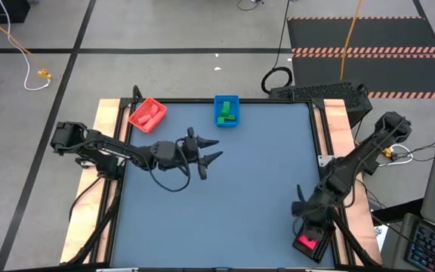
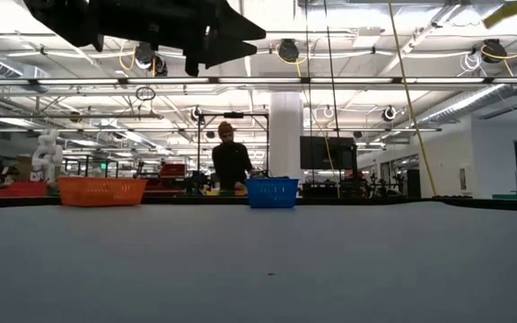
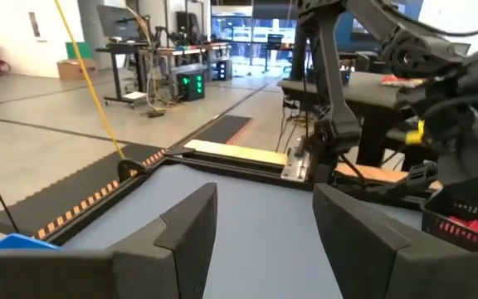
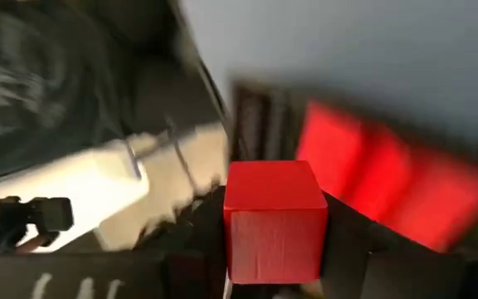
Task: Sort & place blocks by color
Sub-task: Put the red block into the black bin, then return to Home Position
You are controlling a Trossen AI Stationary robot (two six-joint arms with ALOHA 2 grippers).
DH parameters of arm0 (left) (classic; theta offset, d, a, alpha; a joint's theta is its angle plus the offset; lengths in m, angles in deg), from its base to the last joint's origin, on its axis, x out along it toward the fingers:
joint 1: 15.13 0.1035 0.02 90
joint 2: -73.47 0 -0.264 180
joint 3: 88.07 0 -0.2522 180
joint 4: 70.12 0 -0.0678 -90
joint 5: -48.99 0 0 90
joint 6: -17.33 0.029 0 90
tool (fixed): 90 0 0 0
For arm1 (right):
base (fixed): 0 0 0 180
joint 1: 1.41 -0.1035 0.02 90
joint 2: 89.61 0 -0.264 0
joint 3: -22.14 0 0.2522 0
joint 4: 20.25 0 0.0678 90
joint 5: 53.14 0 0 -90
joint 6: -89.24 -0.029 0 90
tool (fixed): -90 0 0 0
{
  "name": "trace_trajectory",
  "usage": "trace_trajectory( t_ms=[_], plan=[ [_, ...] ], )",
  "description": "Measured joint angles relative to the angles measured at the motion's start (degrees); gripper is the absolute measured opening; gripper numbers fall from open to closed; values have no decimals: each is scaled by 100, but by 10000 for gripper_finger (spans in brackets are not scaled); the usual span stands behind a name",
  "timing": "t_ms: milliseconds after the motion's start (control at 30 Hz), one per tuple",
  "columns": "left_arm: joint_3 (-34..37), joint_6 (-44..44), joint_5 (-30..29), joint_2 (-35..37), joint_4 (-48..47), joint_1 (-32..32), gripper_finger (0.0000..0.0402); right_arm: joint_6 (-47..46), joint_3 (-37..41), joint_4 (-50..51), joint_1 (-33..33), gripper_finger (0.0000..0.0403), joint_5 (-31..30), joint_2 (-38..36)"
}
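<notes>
A red cube point(image 4: 272, 220) sits closest to my right wrist camera, clamped between the two fingers of my right hand point(image 1: 302, 208), which is closed on it. That hand is over the counter's point(image 1: 225, 219) near right corner, just beside the black tray point(image 1: 313, 243) at that corner. The tray holds pink-red blocks point(image 1: 306, 243); from the wrist they appear as a blurred red mass beyond the cube. My right arm reaches in from the right edge, angled down toward that corner.

My left hand point(image 1: 208, 153) is raised above the counter's far half, about midway across, fingers point(image 3: 191, 228) parted and holding nothing. The left arm runs in from the left edge, roughly level, the hand pointing toward the counter's middle. In the low view it shows only as a dark shape at the top.

At the far edge, the red tray point(image 1: 147, 114) stands near the far left corner and holds red blocks point(image 1: 147, 117). The blue tray point(image 1: 226, 110) stands near the middle of the far edge and holds green blocks point(image 1: 227, 112).

A person point(image 2: 232, 160) stands in the room beyond the far edge.
</notes>
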Motion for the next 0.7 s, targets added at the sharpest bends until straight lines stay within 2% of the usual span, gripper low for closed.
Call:
trace_trajectory(
  t_ms=[133,333,467,600,700],
  plan=[
    [0,-85,7,2,-21,49,200,-943,0,198,-294,119,517,0],
    [0,-184,75,2,-45,39,200,-1443,0,287,-415,121,290,0],
    [0,-352,86,2,-157,27,200,-1657,0,276,-413,176,27,2],
    [0,-473,305,2,-173,-35,200,-1656,0,338,-413,236,42,2],
    [0,-473,351,2,-328,-119,200,-1645,0,374,-413,262,199,2]
  ],
)
